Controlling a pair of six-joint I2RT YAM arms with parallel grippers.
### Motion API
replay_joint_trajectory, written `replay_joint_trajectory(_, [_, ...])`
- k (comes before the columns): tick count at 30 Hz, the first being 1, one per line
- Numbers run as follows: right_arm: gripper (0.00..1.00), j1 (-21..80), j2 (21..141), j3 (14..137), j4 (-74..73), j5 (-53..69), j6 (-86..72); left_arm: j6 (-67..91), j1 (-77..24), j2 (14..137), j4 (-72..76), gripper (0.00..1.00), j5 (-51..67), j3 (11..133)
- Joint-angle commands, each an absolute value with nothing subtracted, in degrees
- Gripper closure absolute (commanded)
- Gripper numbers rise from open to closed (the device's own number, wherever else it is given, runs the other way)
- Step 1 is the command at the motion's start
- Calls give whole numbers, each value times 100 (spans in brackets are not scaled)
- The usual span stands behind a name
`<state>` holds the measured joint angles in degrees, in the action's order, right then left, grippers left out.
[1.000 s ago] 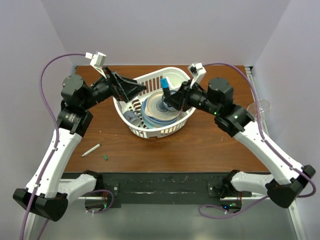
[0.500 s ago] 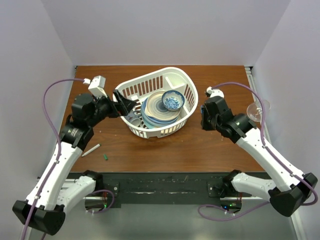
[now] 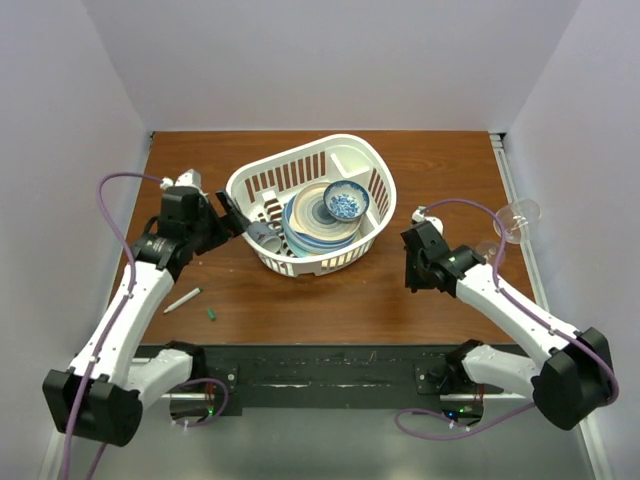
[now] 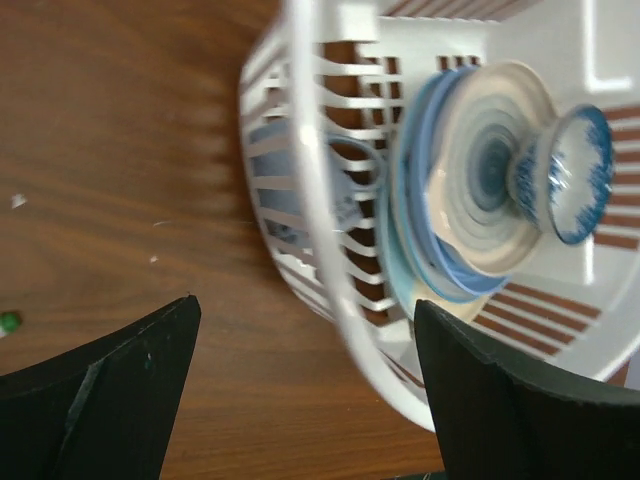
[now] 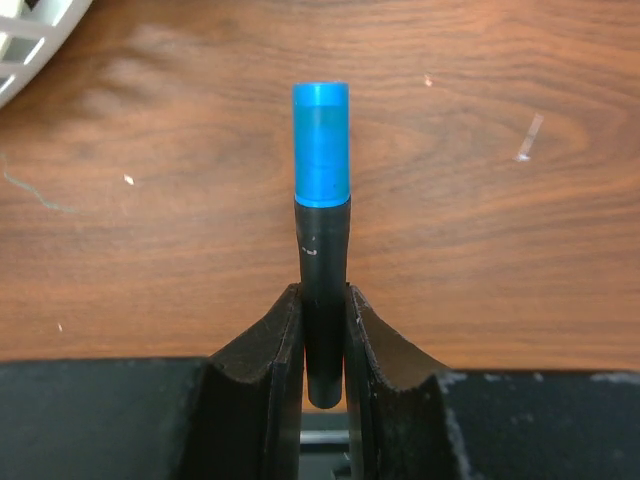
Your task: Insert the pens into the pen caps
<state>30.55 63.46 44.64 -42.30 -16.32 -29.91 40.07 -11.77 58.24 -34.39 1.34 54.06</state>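
Observation:
A black marker with a bright blue end stands out from my right gripper, which is shut on its black barrel. That gripper hangs over bare wood to the right of the basket. A thin white pen lies on the table at the front left, with a tiny dark green pen cap beside it. The pen's green end shows at the left edge of the left wrist view. My left gripper is open and holds nothing, just outside the basket's left wall; in the wrist view the gripper has the basket's rim between its fingers.
A white slotted basket sits mid-table holding stacked plates, a small blue-patterned bowl and a grey cup. A clear glass stands near the table's right edge.
Both arms have drawn back from the basket. The right gripper carried the marker out of the basket to the table on its right. The left gripper retreated to the basket's left side.

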Motion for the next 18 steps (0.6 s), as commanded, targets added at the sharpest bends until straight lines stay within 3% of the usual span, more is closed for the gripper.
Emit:
replay_joint_trajectory(1, [85, 2822, 6529, 4149, -3262, -1249, -3147, 4421, -81, 5923, -4139, 9, 483, 5195])
replay_joint_trajectory(12, [80, 2109, 7531, 4060, -2206, -633, -2839, 4535, 1098, 6960, -4404, 14, 52, 4720])
replay_joint_trajectory(18, [70, 2118, 7761, 3929, -1960, -360, -2848, 4781, 1380, 7259, -3948, 13, 9, 5211])
